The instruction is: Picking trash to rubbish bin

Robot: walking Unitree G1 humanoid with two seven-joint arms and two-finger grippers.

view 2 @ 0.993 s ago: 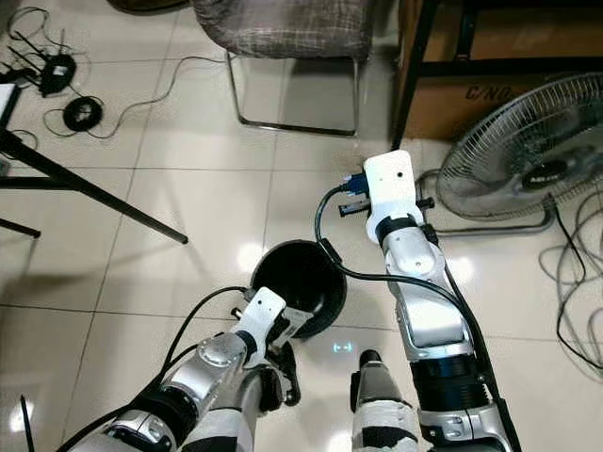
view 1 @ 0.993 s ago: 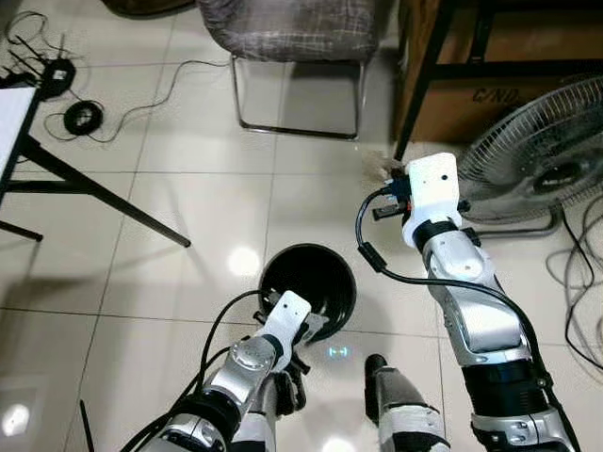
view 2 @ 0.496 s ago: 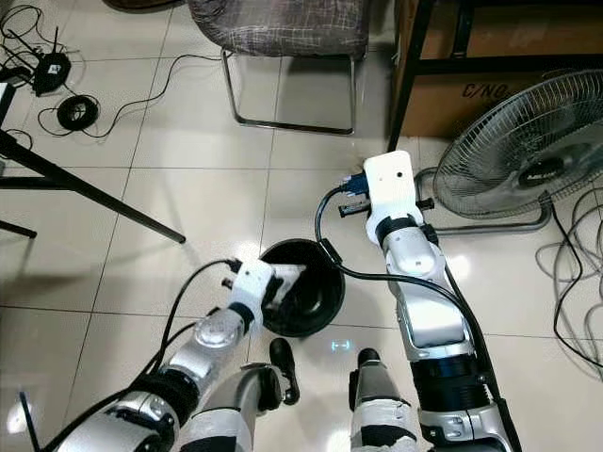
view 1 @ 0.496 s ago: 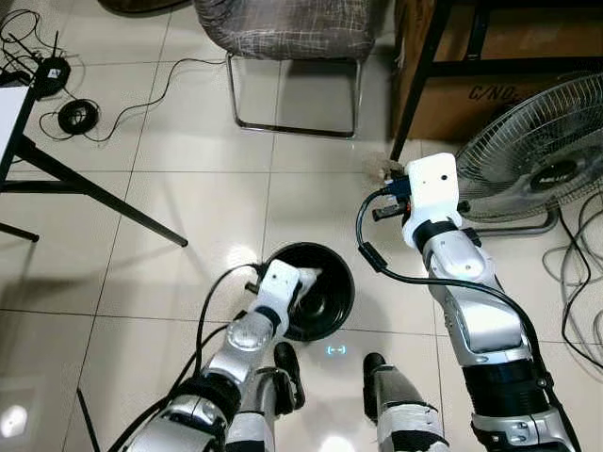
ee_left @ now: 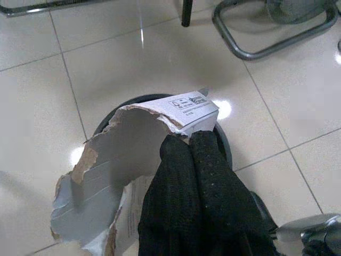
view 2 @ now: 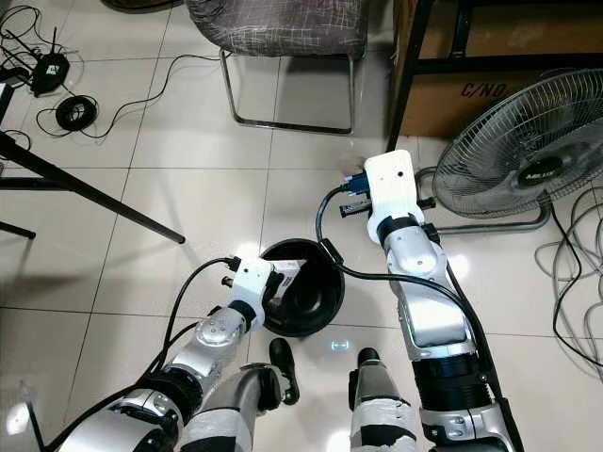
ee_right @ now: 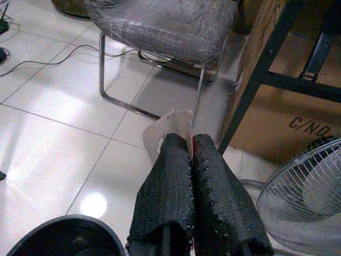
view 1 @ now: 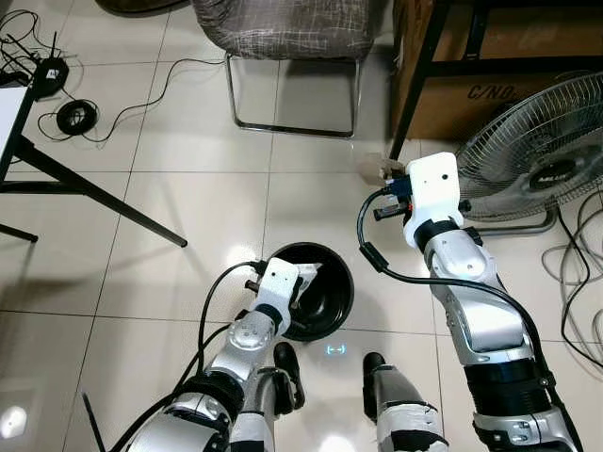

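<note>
Left pincer (ee_left: pixel 189 141), pressed together on a torn cardboard scrap (ee_left: pixel 122 160), hangs right over the black rubbish bin (view 1: pixel 330 301) at lower centre of the head view, the scrap's printed end above the bin's mouth. Dropping looks like the step in hand; the next move calls for parting the fingers so the scrap falls inside. Right pincer (ee_right: pixel 186 146), at centre right, pinches a pale clear scrap (ee_right: pixel 170 128) above the tiled floor (view 1: pixel 188 207), beside the bin.

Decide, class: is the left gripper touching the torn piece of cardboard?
Touching. In the left wrist view the left gripper is closed on the torn cardboard, pinching its edge above the black bin.
</note>
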